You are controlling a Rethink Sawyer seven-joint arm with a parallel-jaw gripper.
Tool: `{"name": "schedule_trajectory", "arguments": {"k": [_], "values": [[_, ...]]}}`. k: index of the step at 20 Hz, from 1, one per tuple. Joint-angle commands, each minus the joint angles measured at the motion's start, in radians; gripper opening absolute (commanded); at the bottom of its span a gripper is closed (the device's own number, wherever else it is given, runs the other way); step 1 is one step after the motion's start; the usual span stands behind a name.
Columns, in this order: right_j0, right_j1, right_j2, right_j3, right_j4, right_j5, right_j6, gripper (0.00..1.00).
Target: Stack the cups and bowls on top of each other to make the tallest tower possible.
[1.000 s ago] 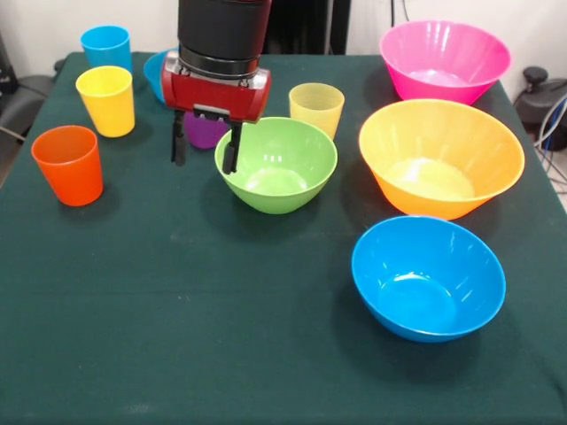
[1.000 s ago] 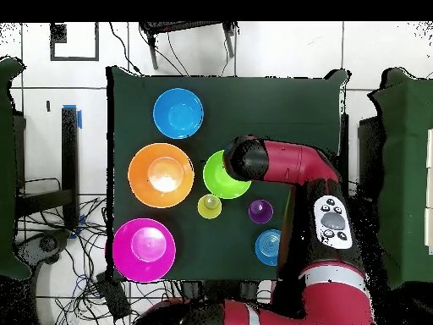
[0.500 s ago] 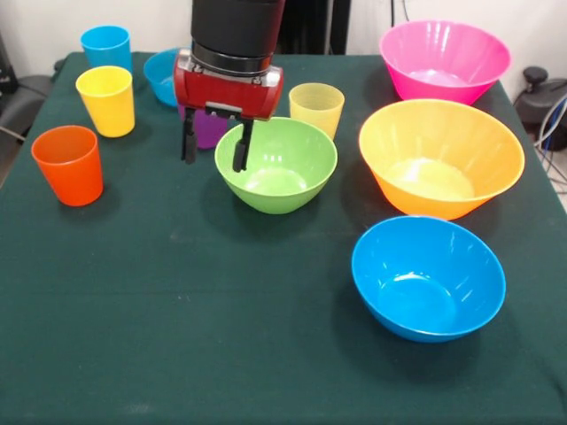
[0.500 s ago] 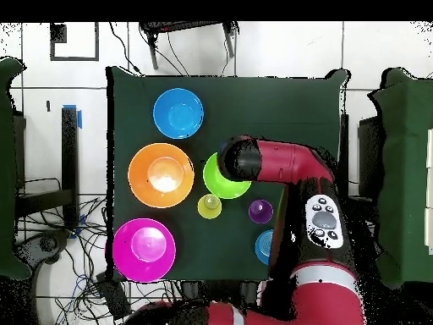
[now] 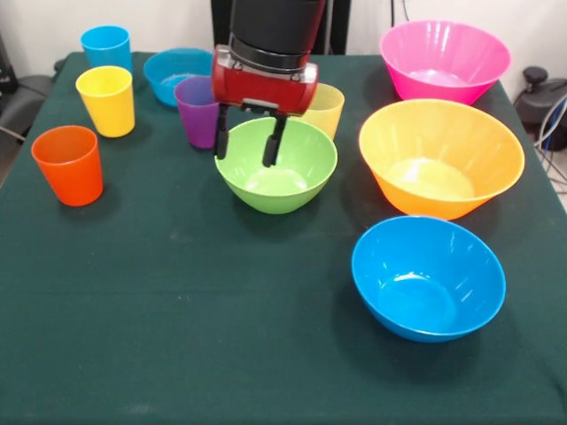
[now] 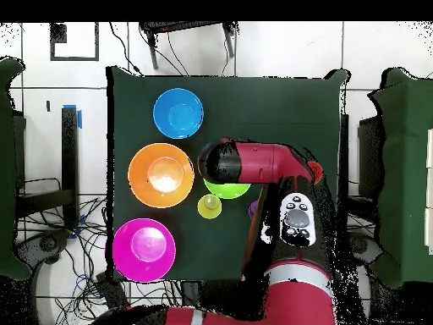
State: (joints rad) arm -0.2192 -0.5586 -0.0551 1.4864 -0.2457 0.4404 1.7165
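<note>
Green bowl (image 5: 276,166) sits under the open, empty end effector (image 5: 245,147), fingers hovering above it.

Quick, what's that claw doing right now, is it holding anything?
Gripper: open, holding nothing, with both fingers above the green bowl.

We see the Sawyer arm (image 6: 254,162): a glossy red shell over black cylindrical joints, with a grey oval control pad of dark buttons. Its claw (image 5: 246,149) has a red housing and two slim black fingers (image 5: 221,142), apparently rubber-tipped.
</note>
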Motion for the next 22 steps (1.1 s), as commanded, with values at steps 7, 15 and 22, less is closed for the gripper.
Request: {"name": "schedule_trajectory", "arguments": {"k": [7,15,22], "values": [[-0.033,0.134,0.079,0.103,-0.014,-0.181,0.126,1.0],[-0.135,0.138,0.161,0.146,0.0,-0.197,0.076,1.0],[-0.189,0.141,0.196,0.15,-0.023,-0.194,0.046,1.0]]}}
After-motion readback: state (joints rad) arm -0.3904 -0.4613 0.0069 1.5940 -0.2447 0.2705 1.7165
